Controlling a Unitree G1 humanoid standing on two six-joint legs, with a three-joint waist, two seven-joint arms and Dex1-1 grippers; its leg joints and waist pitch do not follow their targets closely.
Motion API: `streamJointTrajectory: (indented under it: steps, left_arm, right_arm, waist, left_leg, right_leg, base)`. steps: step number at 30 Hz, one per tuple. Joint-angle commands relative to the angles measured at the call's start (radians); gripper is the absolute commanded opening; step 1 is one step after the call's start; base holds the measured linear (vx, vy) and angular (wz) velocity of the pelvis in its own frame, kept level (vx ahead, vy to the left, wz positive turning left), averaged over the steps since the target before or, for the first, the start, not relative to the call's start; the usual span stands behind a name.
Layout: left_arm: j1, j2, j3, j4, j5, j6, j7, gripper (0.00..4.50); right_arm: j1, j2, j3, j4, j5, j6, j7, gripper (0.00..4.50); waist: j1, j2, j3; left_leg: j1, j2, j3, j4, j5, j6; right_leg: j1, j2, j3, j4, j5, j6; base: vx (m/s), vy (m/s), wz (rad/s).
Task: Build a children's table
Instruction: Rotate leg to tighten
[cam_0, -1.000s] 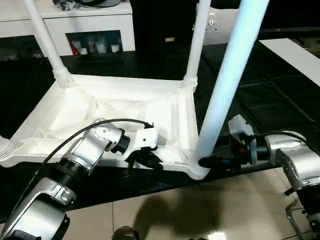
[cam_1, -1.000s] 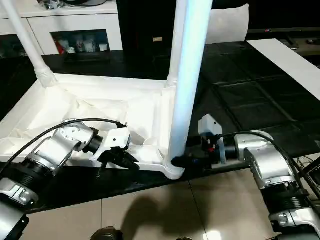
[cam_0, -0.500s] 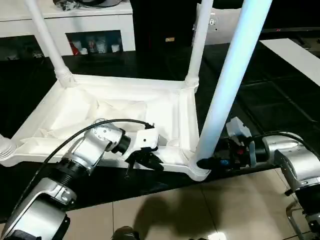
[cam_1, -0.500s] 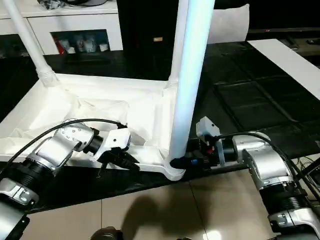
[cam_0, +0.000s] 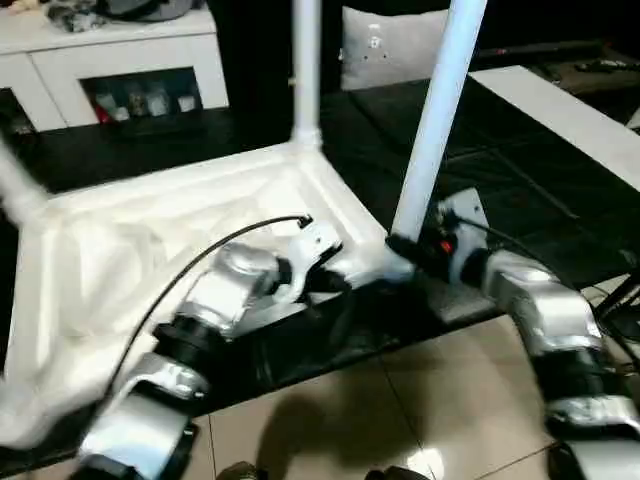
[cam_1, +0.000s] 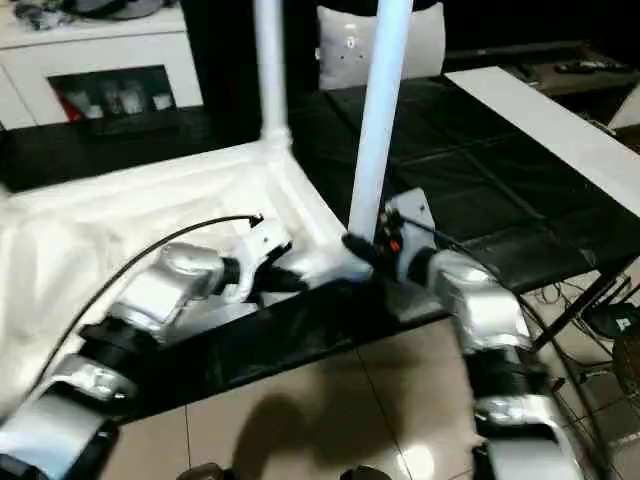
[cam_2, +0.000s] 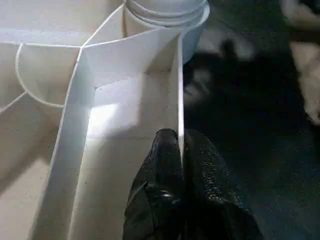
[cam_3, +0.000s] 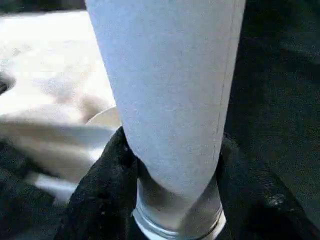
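Pinching tabletop (cam_2: 125, 95) rim: left claw (cam_2: 181, 145) | right claw (cam_3: 170, 165) clamps leg (cam_3: 170, 85)

The work table (cam_0: 520, 150) has a black cover marked with a grid of seams, and it stands on a pale tiled floor (cam_0: 330, 420). An upturned white plastic tabletop (cam_0: 120, 230) lies directly on the cover, ribbed side up. It takes up much of the table's left part, and one of its corners reaches the near edge. A long white board (cam_0: 560, 110) rests on the cover well apart from it, running along the right side.
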Motion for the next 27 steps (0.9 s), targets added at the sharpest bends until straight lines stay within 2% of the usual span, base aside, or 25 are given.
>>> streamJointTrajectory:
  steps: [1,2,3,6,7,11,13,14,16,18,19,20,21,24,25,27]
  left_arm:
    - [-0.038,-0.058,0.018,-0.033,-0.038,-0.012,0.030,0.00]
    - [-0.038,-0.058,0.018,-0.033,-0.038,-0.012,0.030,0.00]
    - [-0.035,-0.058,0.008,-0.042,-0.030,-0.024,0.027,0.00]
    - [-0.031,-0.043,-0.006,-0.047,-0.019,-0.044,0.012,0.00]
    - [-0.029,-0.035,-0.011,-0.047,-0.014,-0.053,0.005,0.00]
    - [-0.012,0.019,-0.044,-0.052,-0.004,-0.127,-0.061,0.00]
    - [-0.001,0.045,-0.058,-0.053,-0.005,-0.170,-0.110,0.00]
    - [0.001,0.052,-0.059,-0.051,-0.008,-0.176,-0.124,0.00]
    - [0.002,0.069,-0.064,-0.042,-0.007,-0.209,-0.154,0.00]
    - [0.007,0.094,-0.076,-0.038,-0.008,-0.249,-0.206,0.00]
    - [0.007,0.094,-0.076,-0.038,-0.008,-0.249,-0.206,0.00]
    - [0.009,0.117,-0.091,-0.033,-0.009,-0.292,-0.252,0.00]
    - [0.009,0.117,-0.091,-0.033,-0.009,-0.292,-0.252,0.00]
    - [0.009,0.151,-0.112,-0.031,-0.023,-0.331,-0.341,0.00]
    - [0.008,0.170,-0.127,-0.028,-0.021,-0.357,-0.386,0.00]
    - [0.008,0.171,-0.127,-0.028,-0.021,-0.358,-0.387,0.00]
  right_arm:
    - [-0.014,0.063,0.034,0.029,0.010,-0.017,-0.012,2.30]
    - [-0.014,0.063,0.034,0.029,0.010,-0.017,-0.012,2.50]
    - [-0.013,0.075,0.022,0.029,0.026,-0.027,0.001,2.64]
    - [-0.002,0.065,0.027,0.014,0.026,-0.039,0.024,2.74]
    - [0.004,0.056,0.031,0.008,0.024,-0.047,0.032,2.86]
    - [0.035,-0.013,0.028,-0.010,0.024,-0.102,0.113,3.19]
    - [0.051,-0.054,0.022,-0.027,0.037,-0.120,0.177,3.40]
    - [0.054,-0.067,0.018,-0.033,0.041,-0.120,0.197,3.47]
    - [0.069,-0.108,0.025,-0.058,0.048,-0.126,0.270,3.61]
    - [0.089,-0.163,0.044,-0.086,0.056,-0.126,0.363,3.69]
    - [0.089,-0.163,0.044,-0.086,0.056,-0.126,0.363,3.83]
    - [0.098,-0.206,0.059,-0.091,0.062,-0.133,0.430,3.90]
    - [0.098,-0.206,0.059,-0.091,0.062,-0.133,0.430,4.01]
    - [0.110,-0.270,0.082,-0.110,0.076,-0.143,0.542,4.01]
    - [0.115,-0.300,0.091,-0.131,0.100,-0.108,0.616,4.01]
    - [0.115,-0.302,0.092,-0.131,0.100,-0.108,0.620,3.85]
  waist:
    - [0.013,-0.017,-0.081]
    - [0.014,-0.016,-0.081]
    - [0.015,-0.020,-0.084]
    - [0.017,-0.014,-0.086]
    - [0.016,-0.009,-0.082]
    - [0.022,-0.013,-0.080]
    - [0.027,-0.013,-0.078]
    - [0.029,-0.006,-0.074]
    - [0.036,-0.009,-0.075]
    - [0.040,-0.010,-0.074]
    - [0.045,-0.008,-0.074]
    - [0.048,-0.006,-0.076]
    - [0.048,-0.008,-0.076]
    - [0.057,-0.007,-0.077]
    - [0.065,-0.011,-0.078]
    - [0.068,-0.010,-0.078]
  left_leg:
    - [0.004,0.008,-0.002,-0.062,-0.159,0.048]
    - [0.005,0.009,-0.001,-0.062,-0.153,0.053]
    - [0.005,0.009,0.000,-0.061,-0.139,0.064]
    - [0.004,0.014,-0.003,-0.061,-0.108,0.082]
    - [0.005,0.014,-0.001,-0.061,-0.114,0.087]
    - [0.006,0.014,0.000,-0.062,-0.158,0.084]
    - [0.008,0.015,0.000,-0.063,-0.171,0.080]
    - [0.009,0.016,0.000,-0.065,-0.179,0.078]
    - [0.014,0.018,0.000,-0.066,-0.202,0.071]
    - [0.017,0.020,0.001,-0.066,-0.204,0.074]
    - [0.014,0.021,0.000,-0.067,-0.203,0.072]
    - [0.014,0.021,-0.002,-0.067,-0.205,0.071]
    - [0.013,0.022,-0.001,-0.066,-0.204,0.070]
    - [0.014,0.022,0.000,-0.065,-0.200,0.069]
    - [0.014,0.023,0.000,-0.064,-0.194,0.077]
    - [0.011,0.025,0.000,-0.064,-0.183,0.083]
  right_leg:
    - [0.063,-0.053,0.042,-0.086,-0.289,-0.177]
    - [0.062,-0.052,0.043,-0.085,-0.273,-0.180]
    - [0.064,-0.051,0.044,-0.081,-0.235,-0.190]
    - [0.066,-0.050,0.044,-0.071,-0.165,-0.213]
    - [0.064,-0.049,0.044,-0.071,-0.148,-0.225]
    - [0.067,-0.054,0.045,-0.079,-0.204,-0.209]
    - [0.065,-0.053,0.046,-0.081,-0.228,-0.202]
    - [0.062,-0.053,0.046,-0.083,-0.243,-0.200]
    - [0.061,-0.052,0.046,-0.088,-0.279,-0.185]
    - [0.058,-0.052,0.048,-0.088,-0.272,-0.186]
    - [0.060,-0.054,0.048,-0.085,-0.267,-0.190]
    - [0.060,-0.054,0.046,-0.084,-0.267,-0.192]
    - [0.061,-0.053,0.047,-0.083,-0.264,-0.192]
    - [0.059,-0.055,0.048,-0.082,-0.256,-0.199]
    - [0.062,-0.054,0.048,-0.078,-0.245,-0.202]
    - [0.061,-0.056,0.048,-0.075,-0.232,-0.206]
  base:
    - [0.000,0.000,0.00]
    - [0.000,0.000,0.00]
    - [0.000,0.000,0.00]
    - [0.000,0.000,0.00]
    - [0.000,0.000,0.00]
    - [0.000,0.000,0.00]
    - [0.000,0.000,0.00]
    - [0.000,0.000,0.00]
    - [0.000,0.000,0.00]
    - [0.000,0.000,0.00]
    - [0.000,0.000,0.00]
    - [0.000,0.000,0.00]
    - [0.000,0.000,0.00]
    - [0.000,0.000,0.00]
    - [0.000,0.000,0.00]
    - [0.000,0.000,0.00]
